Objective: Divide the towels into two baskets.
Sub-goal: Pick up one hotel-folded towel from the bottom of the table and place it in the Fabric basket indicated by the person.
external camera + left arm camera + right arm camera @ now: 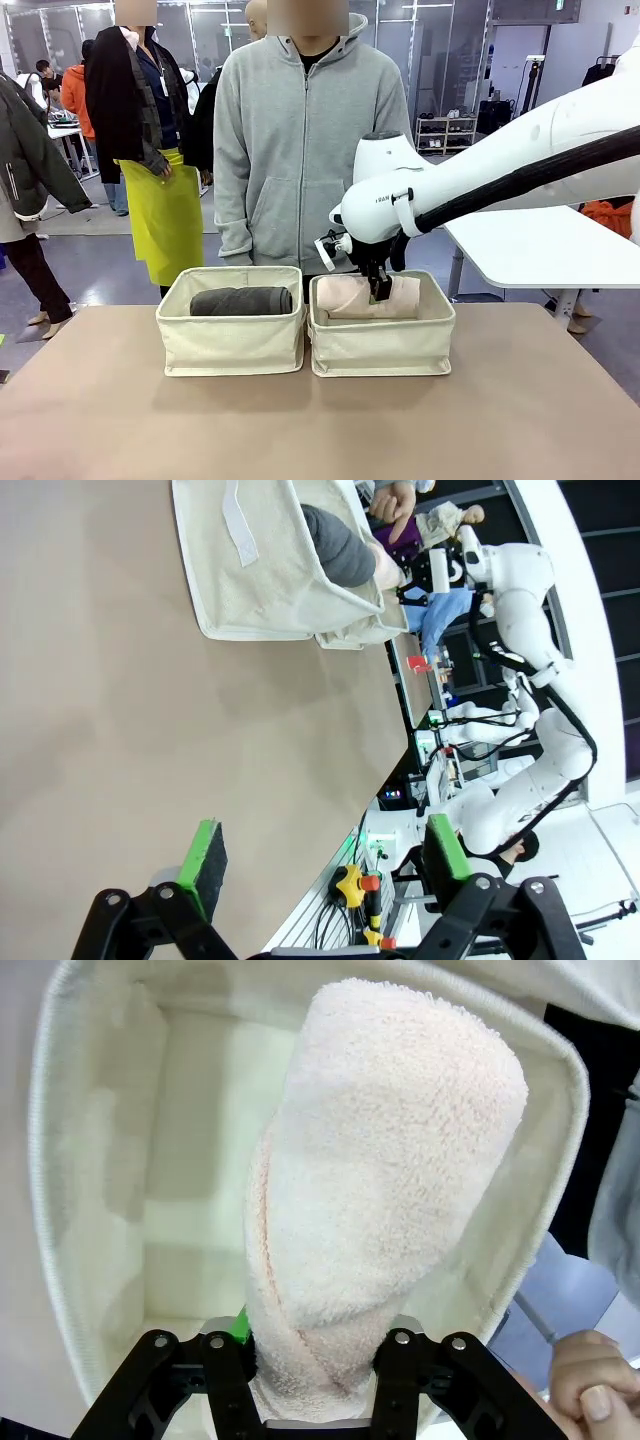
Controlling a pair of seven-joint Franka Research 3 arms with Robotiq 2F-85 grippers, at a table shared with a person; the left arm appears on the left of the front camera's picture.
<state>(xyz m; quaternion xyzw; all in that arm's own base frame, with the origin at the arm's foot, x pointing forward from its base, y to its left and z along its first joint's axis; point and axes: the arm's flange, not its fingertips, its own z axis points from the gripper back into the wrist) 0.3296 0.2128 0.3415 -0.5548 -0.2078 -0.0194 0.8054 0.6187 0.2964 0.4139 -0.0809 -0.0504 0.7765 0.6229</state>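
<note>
The right gripper [310, 1360] at the frame's bottom clamps a peach-pink towel roll [375, 1190], which slants toward the upper right inside a cream basket [60, 1160]. A person's hand [590, 1385] sits lower right.

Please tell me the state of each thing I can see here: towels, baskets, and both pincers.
Grey towel: rolled, lying in the left basket.
Pink towel: rolled, tilted in the right basket, held near its middle.
Right pincer: shut on the pink towel.
Left pincer: open, holding nothing, above the table.
</note>
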